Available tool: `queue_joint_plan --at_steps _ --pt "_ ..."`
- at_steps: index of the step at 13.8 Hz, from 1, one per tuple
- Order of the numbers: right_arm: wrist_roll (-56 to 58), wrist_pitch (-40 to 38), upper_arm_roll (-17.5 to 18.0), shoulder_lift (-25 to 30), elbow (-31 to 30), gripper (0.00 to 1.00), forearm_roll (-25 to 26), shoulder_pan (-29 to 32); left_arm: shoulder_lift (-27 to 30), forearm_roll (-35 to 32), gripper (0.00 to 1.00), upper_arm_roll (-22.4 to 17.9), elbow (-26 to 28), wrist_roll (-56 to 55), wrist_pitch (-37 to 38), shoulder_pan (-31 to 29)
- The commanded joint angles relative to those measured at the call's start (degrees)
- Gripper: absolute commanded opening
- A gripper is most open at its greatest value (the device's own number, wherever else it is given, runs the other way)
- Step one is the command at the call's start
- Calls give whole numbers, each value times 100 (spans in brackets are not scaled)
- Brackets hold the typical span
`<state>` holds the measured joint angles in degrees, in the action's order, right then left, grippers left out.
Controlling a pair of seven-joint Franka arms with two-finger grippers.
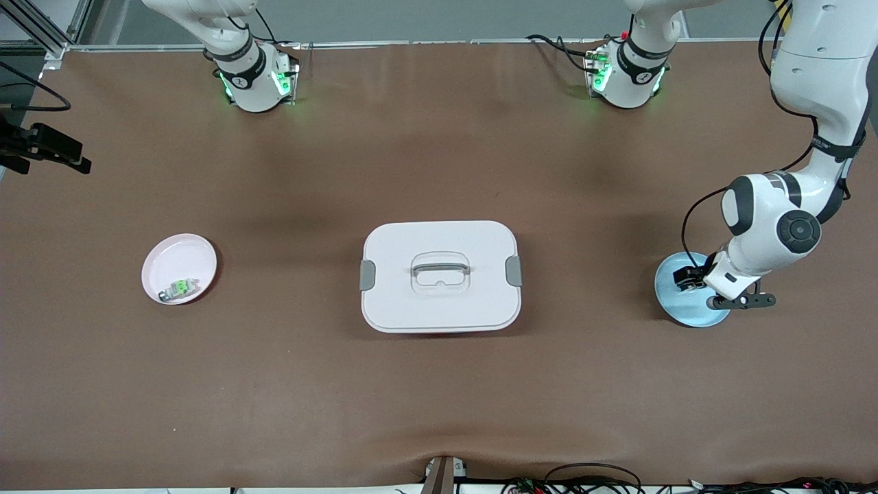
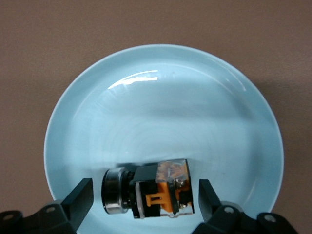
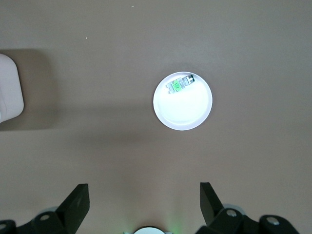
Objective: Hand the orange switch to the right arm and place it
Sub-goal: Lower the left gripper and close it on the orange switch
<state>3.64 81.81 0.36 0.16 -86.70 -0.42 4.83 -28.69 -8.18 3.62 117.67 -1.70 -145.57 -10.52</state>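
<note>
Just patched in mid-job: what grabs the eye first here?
The left gripper hangs low over the blue plate at the left arm's end, fingers open either side of the orange switch. A white lidded box sits mid-table; a pink plate holds a green-centred part.

Both arms are glossy white Frankas with rounded shells and dark grey bands at the joints. The bases glow green from little status lights, with black cables trailing off them. The left arm has a big round dark cap on its wrist joint and a black cable looping down to the left gripper. The fingers are matte black, angular wedges on black mounts with small screw holes.
</note>
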Motion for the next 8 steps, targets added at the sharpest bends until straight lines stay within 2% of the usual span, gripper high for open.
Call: queue_joint_plan --at_steps 1,2,3,5,6,8 --pt "-74 -77 -19 -60 109 100 25 -43 -110 -96 82 33 -60 -58 -68 -90" --pt "-74 -77 -19 -60 109 100 25 -43 -111 -96 73 33 -60 -58 -68 -91" --pt "-82 -69 -19 -60 109 100 25 -52 -111 -96 54 33 -60 -58 -68 -82" --pt "-82 -77 -19 -60 109 100 33 -96 -76 -87 7 33 -69 -224 -51 -38" --pt "-83 -77 -19 -60 109 100 33 -96 -23 -96 0 60 -69 -329 -33 -29" --pt "-74 -77 -19 -60 109 100 33 -96 205 -96 0 77 -43 -305 2 -46"
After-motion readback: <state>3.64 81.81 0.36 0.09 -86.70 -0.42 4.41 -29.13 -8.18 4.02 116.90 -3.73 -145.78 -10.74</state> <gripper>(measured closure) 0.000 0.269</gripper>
